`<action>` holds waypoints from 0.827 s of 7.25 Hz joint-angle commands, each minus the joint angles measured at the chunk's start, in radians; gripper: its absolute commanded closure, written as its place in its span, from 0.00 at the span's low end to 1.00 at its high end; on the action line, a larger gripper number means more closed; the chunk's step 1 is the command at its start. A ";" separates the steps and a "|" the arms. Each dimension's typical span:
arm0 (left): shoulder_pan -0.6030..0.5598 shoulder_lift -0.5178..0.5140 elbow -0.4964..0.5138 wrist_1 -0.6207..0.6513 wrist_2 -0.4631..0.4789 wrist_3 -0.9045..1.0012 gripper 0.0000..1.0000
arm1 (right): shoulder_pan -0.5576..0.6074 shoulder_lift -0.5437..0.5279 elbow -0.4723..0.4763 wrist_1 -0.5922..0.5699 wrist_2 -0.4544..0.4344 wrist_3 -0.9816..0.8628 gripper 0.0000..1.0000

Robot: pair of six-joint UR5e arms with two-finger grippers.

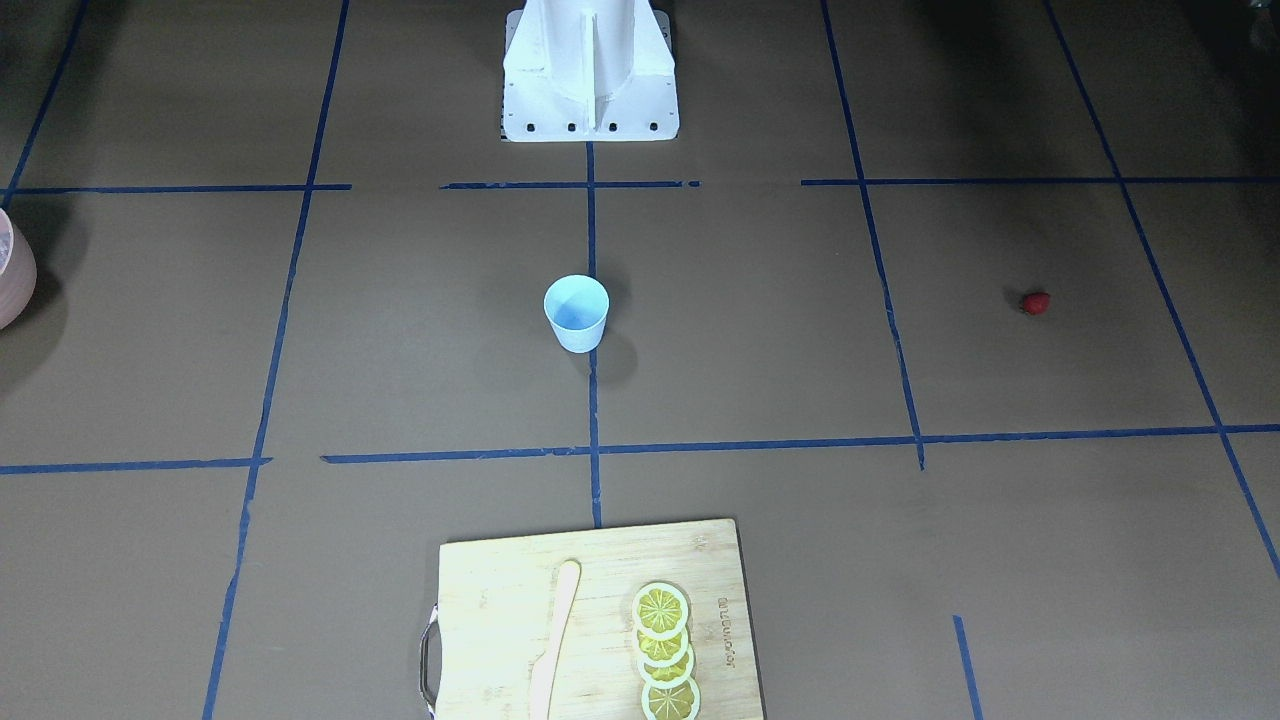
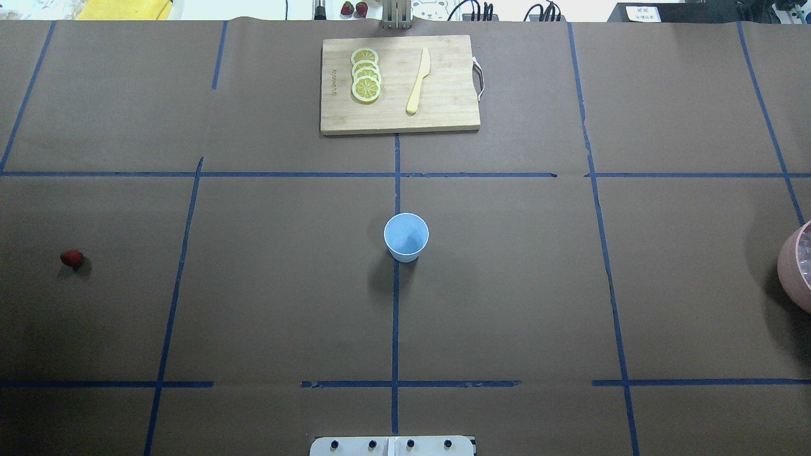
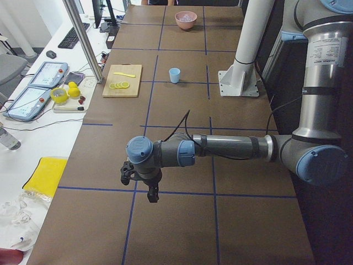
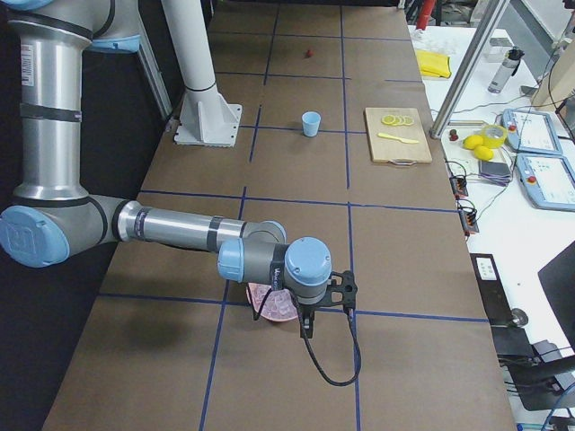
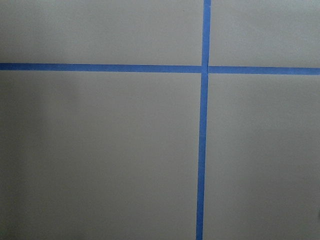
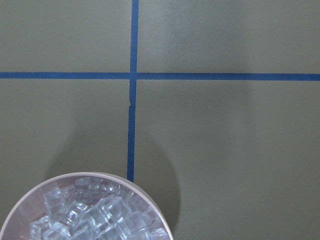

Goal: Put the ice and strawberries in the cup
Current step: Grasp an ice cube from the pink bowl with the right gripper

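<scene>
Currently I'm watching the cup (image 2: 406,235) standing upright. 1 strawberry (image 2: 71,258) is lying far to its left, and the ice (image 6: 90,215) is sitting in the pink bowl (image 2: 795,266) far to its right. The left gripper (image 3: 152,194) and right gripper (image 4: 305,327) are hanging well away from the cup; both are spread wide open.

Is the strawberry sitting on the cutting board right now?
No, the strawberry lies on the brown table far to the robot's left, while the cutting board holds only lemon slices and a knife.

No legible txt, cutting board (image 1: 500,580) imprint too blurry, left arm label (image 3: 320,52) unreadable
</scene>
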 commanded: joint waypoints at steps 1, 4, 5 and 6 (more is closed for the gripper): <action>0.000 0.002 -0.001 -0.001 -0.001 0.000 0.00 | 0.000 0.013 0.006 0.002 -0.026 0.002 0.01; 0.000 -0.001 -0.002 -0.003 -0.013 0.000 0.00 | -0.009 0.031 0.024 0.002 -0.021 0.005 0.01; 0.000 0.000 -0.012 -0.003 -0.013 -0.001 0.00 | -0.008 0.046 0.035 -0.004 -0.003 0.043 0.01; 0.000 0.003 -0.013 -0.004 -0.013 -0.001 0.00 | -0.023 0.047 0.007 0.015 0.032 0.060 0.01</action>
